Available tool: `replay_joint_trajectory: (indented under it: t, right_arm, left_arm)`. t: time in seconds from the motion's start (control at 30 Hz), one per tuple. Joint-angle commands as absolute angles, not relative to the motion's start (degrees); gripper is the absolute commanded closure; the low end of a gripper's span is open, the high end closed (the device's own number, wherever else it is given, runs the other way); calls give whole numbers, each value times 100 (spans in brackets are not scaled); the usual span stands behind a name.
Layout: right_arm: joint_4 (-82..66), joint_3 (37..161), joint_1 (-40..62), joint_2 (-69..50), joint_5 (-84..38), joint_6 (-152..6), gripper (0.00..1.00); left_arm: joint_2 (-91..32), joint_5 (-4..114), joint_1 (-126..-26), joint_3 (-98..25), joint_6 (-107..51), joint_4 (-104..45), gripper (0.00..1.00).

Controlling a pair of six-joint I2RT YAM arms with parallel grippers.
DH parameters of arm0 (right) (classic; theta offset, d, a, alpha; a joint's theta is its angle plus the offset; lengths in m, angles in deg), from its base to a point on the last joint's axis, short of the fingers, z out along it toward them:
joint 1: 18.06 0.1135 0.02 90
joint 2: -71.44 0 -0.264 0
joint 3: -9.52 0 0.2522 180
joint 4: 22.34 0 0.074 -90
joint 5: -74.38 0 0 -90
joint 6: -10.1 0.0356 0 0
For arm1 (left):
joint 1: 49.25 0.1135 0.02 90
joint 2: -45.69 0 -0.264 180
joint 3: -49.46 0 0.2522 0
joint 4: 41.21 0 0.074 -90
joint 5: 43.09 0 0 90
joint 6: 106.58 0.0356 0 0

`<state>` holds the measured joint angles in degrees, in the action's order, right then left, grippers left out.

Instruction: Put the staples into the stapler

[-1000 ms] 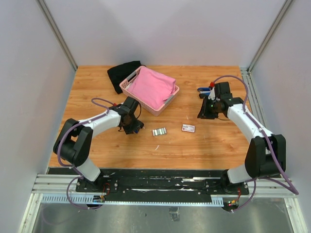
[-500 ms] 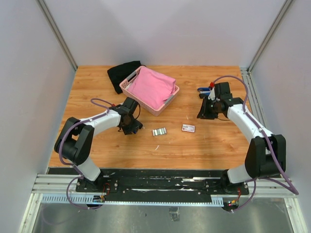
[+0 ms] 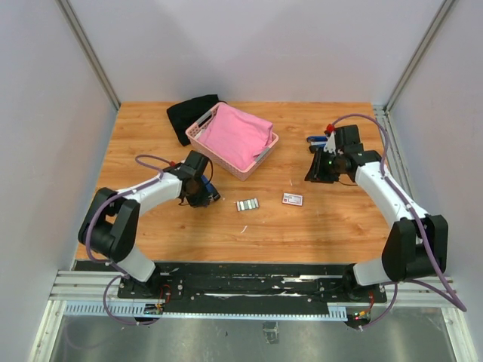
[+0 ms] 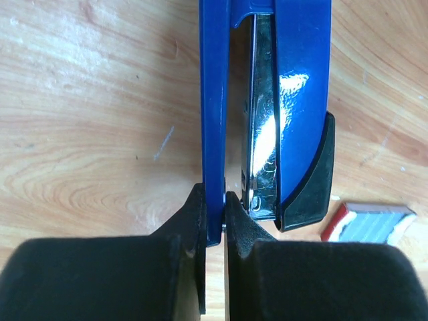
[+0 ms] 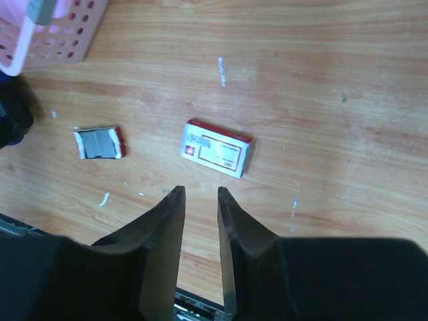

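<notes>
Pinching the stapler point(image 4: 301, 67) by its thin base, my left jaws have its long axis pointing straight ahead. The staples point(image 4: 371, 223) lie crosswise just right; my right jaws hang spread.

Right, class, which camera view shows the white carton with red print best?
The right wrist view: the carton lies whole and close, its red print plain, just beyond the right gripper. The top view shows it only as a small pale rectangle. The left wrist view does not show it.
</notes>
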<state>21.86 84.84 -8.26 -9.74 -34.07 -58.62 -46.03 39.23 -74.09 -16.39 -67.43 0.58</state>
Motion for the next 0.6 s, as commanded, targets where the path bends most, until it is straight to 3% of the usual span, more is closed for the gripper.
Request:
replay_joint_trajectory:
  t: [0.0, 0.2, 0.57]
  right_arm:
    - [2549, 9133, -553, -840, -3581, -5813, 71]
    - [2769, 10051, 158, -1096, -3814, -5579, 62]
    - [2833, 11307, 1313, -1817, -4124, -5312, 47]
  left_arm:
    - [-3744, 4420, -7368, -1444, -6774, -409, 100]
    - [-2657, 4889, -7368, -1153, -6735, -1029, 100]
    - [-2237, 5649, -7516, -1488, -7176, -2074, 100]
